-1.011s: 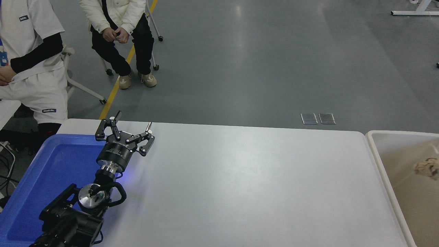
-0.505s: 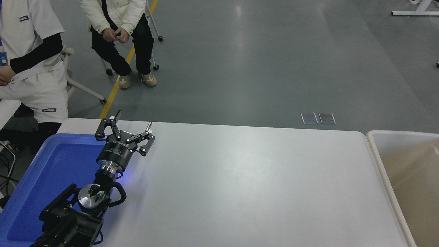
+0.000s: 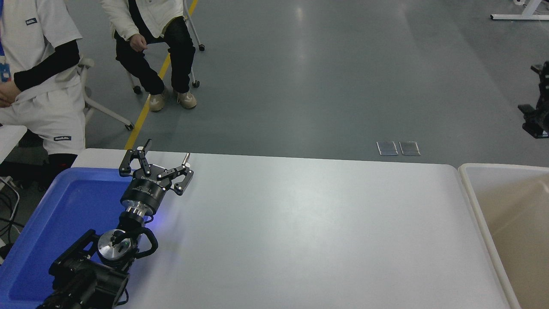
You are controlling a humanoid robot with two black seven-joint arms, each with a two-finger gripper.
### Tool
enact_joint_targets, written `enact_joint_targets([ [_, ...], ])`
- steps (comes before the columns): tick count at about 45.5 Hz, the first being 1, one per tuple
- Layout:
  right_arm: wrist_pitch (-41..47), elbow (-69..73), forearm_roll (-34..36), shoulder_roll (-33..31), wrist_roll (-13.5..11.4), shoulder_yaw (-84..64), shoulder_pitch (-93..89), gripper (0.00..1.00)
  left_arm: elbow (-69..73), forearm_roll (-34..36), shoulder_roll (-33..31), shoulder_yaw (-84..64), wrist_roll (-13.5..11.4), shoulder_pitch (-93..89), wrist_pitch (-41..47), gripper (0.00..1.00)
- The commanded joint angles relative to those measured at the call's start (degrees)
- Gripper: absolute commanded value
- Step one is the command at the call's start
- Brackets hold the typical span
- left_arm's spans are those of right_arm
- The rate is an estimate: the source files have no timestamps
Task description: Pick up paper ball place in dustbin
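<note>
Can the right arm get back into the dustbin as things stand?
Probably yes. The right gripper shows at the right edge above and beyond the dustbin, whose top is open, with nothing between them. Its jaws can't be read.

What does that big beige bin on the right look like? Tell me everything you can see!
The dustbin is a big cream-coloured tub that looks like smooth plastic. It has a pale, rounded rim with a curved corner, and a tan inside. It sits just past the right end of the white table, close against it, and the picture's edge cuts it off. Nothing shows in the part we can see, and no hand touches it.
</note>
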Motion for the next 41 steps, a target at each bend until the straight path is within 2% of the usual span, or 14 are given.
enact_joint_targets([
  [1,0.07,1.86,-0.05,7.09,4.79,19.98,-4.26,1.0,0.0,0.0,0.01,0.0,0.0,0.0,0.02,0.99],
  [6,0.6,2.12,-1.19,11.66,9.37,27.11,-6.73,1.0,0.0,0.0,0.01,0.0,0.0,0.0,-0.06,0.99],
  [10,3.06,2.74,-2.51,14.39,11.04,29.84,-8.83,1.0,0.0,0.0,0.01,0.0,0.0,0.0,0.03,0.99],
  [18,9.21,7.04,-2.51,15.45,13.15,31.78,-19.9,1.0,0.0,0.0,0.01,0.0,0.0,0.0,0.02,0.99],
  [28,15.18,8.89,-2.43,20.54,16.67,34.68,-30.89,1.0,0.0,0.0,0.01,0.0,0.0,0.0,0.03,0.99],
  [34,17.21,8.63,-2.34,22.65,17.02,35.3,-33.53,1.0,0.0,0.0,0.01,0.0,0.0,0.0,0.03,0.99],
  [41,18.18,8.54,-2.34,23.27,18.69,35.21,-35.47,1.0,0.0,0.0,0.01,0.0,0.0,0.0,0.02,0.99],
])
